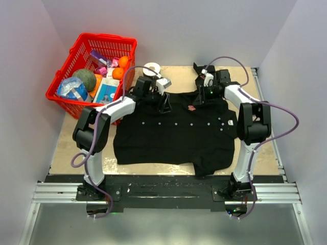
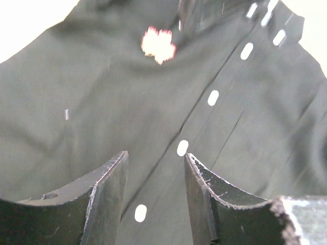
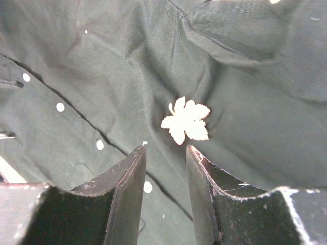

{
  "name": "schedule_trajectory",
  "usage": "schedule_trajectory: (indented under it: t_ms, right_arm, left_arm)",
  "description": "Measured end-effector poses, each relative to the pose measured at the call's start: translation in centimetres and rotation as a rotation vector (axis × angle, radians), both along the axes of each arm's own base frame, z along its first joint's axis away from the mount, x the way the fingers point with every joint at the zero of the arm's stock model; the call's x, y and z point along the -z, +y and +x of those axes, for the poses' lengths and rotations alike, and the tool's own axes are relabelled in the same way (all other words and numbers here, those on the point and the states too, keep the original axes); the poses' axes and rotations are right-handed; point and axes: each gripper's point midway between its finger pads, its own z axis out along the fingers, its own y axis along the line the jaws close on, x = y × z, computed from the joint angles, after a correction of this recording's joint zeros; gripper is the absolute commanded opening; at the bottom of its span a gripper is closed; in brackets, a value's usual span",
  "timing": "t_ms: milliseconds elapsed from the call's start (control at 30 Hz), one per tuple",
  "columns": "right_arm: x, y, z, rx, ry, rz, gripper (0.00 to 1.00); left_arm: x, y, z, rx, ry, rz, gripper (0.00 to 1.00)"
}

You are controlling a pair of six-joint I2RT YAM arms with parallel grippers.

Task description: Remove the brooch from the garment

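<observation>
One garment, a black shirt, lies spread on the table. One brooch is pinned to it, and it sits between the two sets of jaws. The left arm and the right arm both reach over the far part of the shirt.

The left jaws are apart with nothing between them. In the left wrist view the brooch lies well ahead of the left jaws, roughly in line with their gap, and it is washed out to a pale blur. One of the white buttons sits just ahead of the tips and another lies inside the gap.

The right jaws are also apart and empty. Here the brooch shows as a single lobed leaf just ahead of their tips, closer to the right-hand tip and touching neither. Four buttons slant away to the left of the right jaws, the nearest one inside the gap.

One small white label shows on the cloth beside the right arm. Beyond the left jaws stand one red basket holding groceries and one white roll.
</observation>
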Motion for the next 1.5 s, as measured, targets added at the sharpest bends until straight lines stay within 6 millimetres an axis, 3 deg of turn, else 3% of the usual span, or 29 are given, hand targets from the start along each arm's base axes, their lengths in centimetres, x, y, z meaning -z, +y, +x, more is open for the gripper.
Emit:
schedule_trajectory:
  t_ms: [167, 300, 433, 600, 767, 933, 1500]
  right_arm:
    - [-3.0, -0.4, 0.5, 0.045, -0.069, 0.008, 0.44]
    - [-3.6, -0.5, 1.3, 0.072, -0.119, -0.047, 0.45]
    - [-2.3, -0.2, 1.5, 0.093, -0.113, -0.113, 0.45]
    - [0.5, -0.1, 1.5, 0.098, -0.073, -0.165, 0.45]
    - [3.4, -0.4, 1.2, 0.078, -0.018, -0.197, 0.48]
    - [4.2, -0.9, 0.8, 0.077, 0.007, -0.227, 0.54]
    - [4.4, 0.5, 1.7, 0.024, 0.007, -0.151, 0.47]
  left_arm:
    - [-3.7, -2.9, 3.2, -0.014, -0.047, -0.129, 0.53]
    - [-4.5, -4.3, 4.8, -0.03, -0.069, -0.178, 0.54]
    - [-2.9, -5.4, 5.5, -0.031, -0.043, -0.195, 0.54]
    - [1.3, -7.3, 6.0, -0.032, 0.026, -0.195, 0.55]
    - [4.5, -8.1, 5.4, -0.043, 0.105, -0.189, 0.56]
    - [6.5, -7.6, 5.2, -0.087, 0.153, -0.161, 0.55]
    - [6.9, -4.8, 2.8, -0.131, 0.193, -0.047, 0.54]
